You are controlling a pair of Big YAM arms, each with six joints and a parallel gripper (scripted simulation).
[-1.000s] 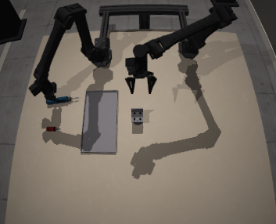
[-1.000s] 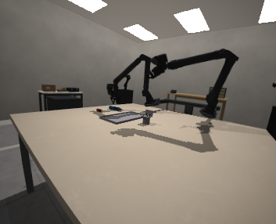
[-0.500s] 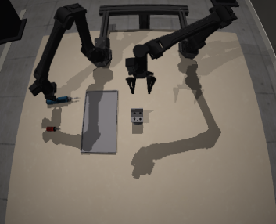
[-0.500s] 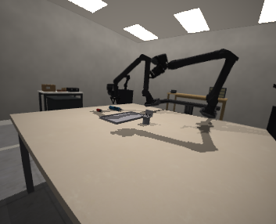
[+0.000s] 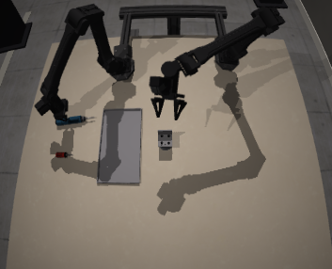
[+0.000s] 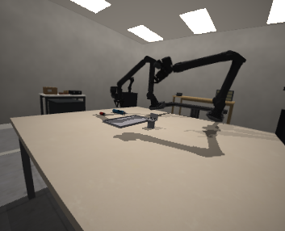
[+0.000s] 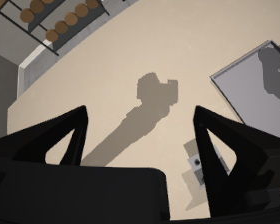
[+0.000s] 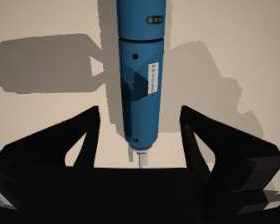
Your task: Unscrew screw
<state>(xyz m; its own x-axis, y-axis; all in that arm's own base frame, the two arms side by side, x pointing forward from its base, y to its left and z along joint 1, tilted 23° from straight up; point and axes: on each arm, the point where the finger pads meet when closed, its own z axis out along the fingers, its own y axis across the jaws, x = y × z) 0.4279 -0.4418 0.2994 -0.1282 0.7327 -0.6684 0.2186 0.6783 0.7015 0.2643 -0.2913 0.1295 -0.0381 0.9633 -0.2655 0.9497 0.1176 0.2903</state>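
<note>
On the left of the top view, I'm seeing the small red-handled tool (image 5: 61, 154) (image 6: 102, 114) lying on the table (image 5: 222, 212) (image 6: 150, 174) (image 7: 106, 60) (image 8: 251, 30), its thin shaft pointing toward the tray (image 5: 128, 146) (image 6: 127, 120) (image 7: 241, 80). Farther up the same side, the electric screwdriver (image 5: 71, 120) (image 6: 119, 111) (image 8: 141, 90) is lying on its side, its bit also pointing trayward. I'm holding the right gripper (image 5: 62, 118) (image 6: 117, 105) (image 8: 140, 112) over it, with its fingers standing a bit more than halfway open, one on each side of the blue barrel and apart from it; they're gripping nothing. From the right wrist I'm seeing the shaft running out of sight behind the gripper's dark body.

Next comes the tray, lying flat, with an arm's shadow falling across it.

Just beyond the tray, the joint module (image 5: 165, 140) (image 6: 150, 122) (image 7: 196, 162) is standing upright on the table. It's showing dark round spots on its grey faces, but at this size I can't tell which screw is sitting fully down. I'm hanging the left gripper (image 5: 167, 118) (image 6: 157, 80) (image 7: 140, 112) above the table near the module, its fingers spreading most of the way open with nothing between them. In the left wrist view, one finger is partly hiding the module.
</note>
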